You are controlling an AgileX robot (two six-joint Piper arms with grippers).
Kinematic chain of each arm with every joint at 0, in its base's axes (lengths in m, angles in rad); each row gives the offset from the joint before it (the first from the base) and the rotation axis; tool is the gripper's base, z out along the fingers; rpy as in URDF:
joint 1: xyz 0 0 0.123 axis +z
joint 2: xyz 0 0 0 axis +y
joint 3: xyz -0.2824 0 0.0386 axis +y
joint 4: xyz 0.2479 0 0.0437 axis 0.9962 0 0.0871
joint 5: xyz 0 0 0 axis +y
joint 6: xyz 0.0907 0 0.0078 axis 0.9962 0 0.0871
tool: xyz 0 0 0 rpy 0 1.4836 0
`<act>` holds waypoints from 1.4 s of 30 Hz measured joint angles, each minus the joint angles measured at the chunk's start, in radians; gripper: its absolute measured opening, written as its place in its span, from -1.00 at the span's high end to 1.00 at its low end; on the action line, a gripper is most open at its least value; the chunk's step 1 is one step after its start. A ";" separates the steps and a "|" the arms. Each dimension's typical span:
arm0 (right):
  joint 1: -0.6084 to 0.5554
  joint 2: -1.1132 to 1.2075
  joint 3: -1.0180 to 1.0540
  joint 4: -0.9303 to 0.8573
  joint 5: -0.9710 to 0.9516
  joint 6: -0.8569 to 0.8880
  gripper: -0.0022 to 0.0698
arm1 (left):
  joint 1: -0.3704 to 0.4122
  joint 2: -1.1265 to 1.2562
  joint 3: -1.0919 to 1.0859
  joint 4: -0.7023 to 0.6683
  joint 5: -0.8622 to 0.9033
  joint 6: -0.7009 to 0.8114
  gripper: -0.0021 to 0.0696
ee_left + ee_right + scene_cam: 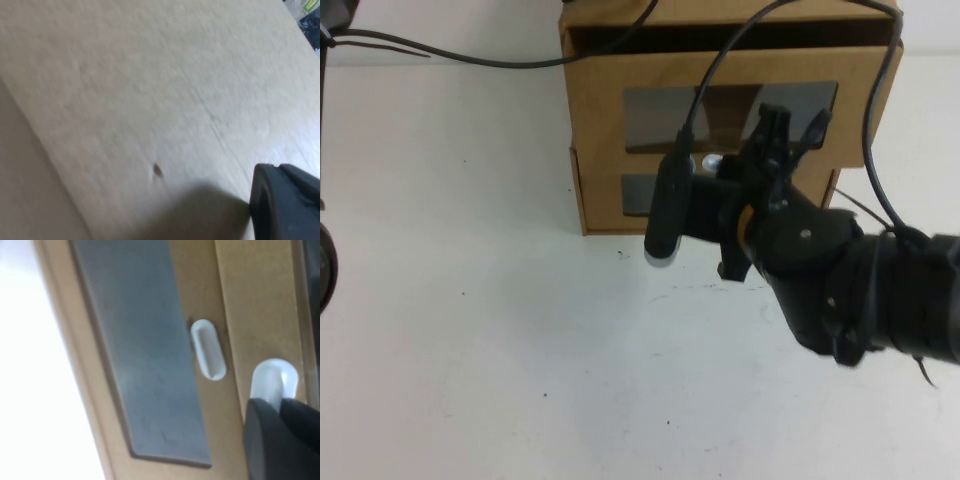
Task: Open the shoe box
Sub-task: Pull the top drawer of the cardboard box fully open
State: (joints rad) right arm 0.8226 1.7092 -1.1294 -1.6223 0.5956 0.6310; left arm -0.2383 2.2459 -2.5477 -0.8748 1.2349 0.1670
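Observation:
The brown cardboard shoe box (600, 110) stands at the back of the table, its front panel facing me with two grey windows (140, 355). A dark gap runs along the top of that panel. My right gripper (785, 140) reaches up against the panel between the windows. In the right wrist view the right gripper (280, 407) is shut on a white plastic tab (274, 379) sticking out of the cardboard. A second white oval tab (208, 350) sits beside it, untouched. Only a black part of my left gripper (285, 205) shows, over a plain beige surface.
The white table (500, 350) spreads out in front of the box. Black cables (470, 55) trail over the box top and the far table. A dark piece of the left arm (325, 268) shows at the table's left edge. The right wrist camera (665, 215) hangs beside the gripper.

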 joint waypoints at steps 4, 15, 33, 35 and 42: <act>0.081 -0.069 0.074 0.039 0.052 0.003 0.93 | 0.000 0.000 0.000 -0.001 0.000 0.000 0.96; 0.305 -0.189 0.164 0.193 0.220 0.003 0.94 | 0.000 0.000 0.000 -0.016 0.008 -0.008 0.96; 0.313 -0.201 0.164 0.193 0.262 0.003 0.94 | -0.061 -0.156 -0.006 0.001 0.015 0.007 0.96; 0.313 -0.201 0.164 0.193 0.262 0.003 0.94 | -0.103 -0.156 -0.004 0.056 0.017 -0.009 0.96; 0.313 -0.201 0.164 0.193 0.263 0.005 0.94 | -0.211 -0.149 0.131 0.113 0.023 0.012 0.96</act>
State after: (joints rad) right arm 1.1352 1.5081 -0.9652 -1.4297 0.8590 0.6358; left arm -0.4491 2.0967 -2.4167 -0.7621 1.2580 0.1793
